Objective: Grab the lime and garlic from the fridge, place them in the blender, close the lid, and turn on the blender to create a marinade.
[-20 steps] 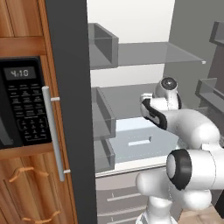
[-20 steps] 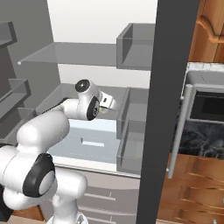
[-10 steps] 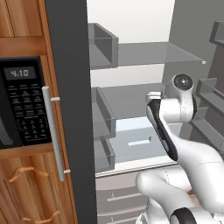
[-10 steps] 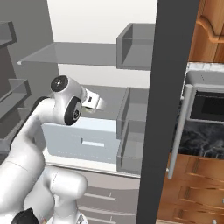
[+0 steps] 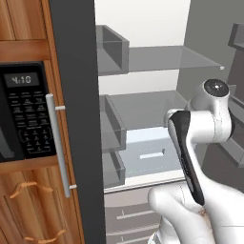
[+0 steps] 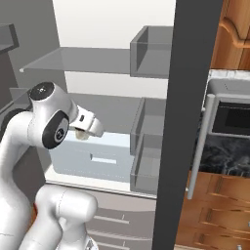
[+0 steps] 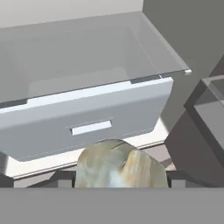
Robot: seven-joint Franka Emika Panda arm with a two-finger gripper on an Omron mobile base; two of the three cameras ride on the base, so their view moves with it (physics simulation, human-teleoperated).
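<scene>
Between the fridge (image 5: 76,119) doors, your arm has pulled back since a second ago: the elbow has dropped towards the bottom edge of the base views, and the wrist is now by the middle shelf. Fridge and camera unchanged. Garlic (image 7: 120,168) sits right at the gripper (image 6: 84,132), a pale lumpy bulb close to the lens, in front of the drawer. Jaws look pinched on it, but the fingertips are hidden behind the bulb, so contact isn't directly visible. In the right base view the garlic is just a tan patch under the hand. You can't see lime or blender.
</scene>
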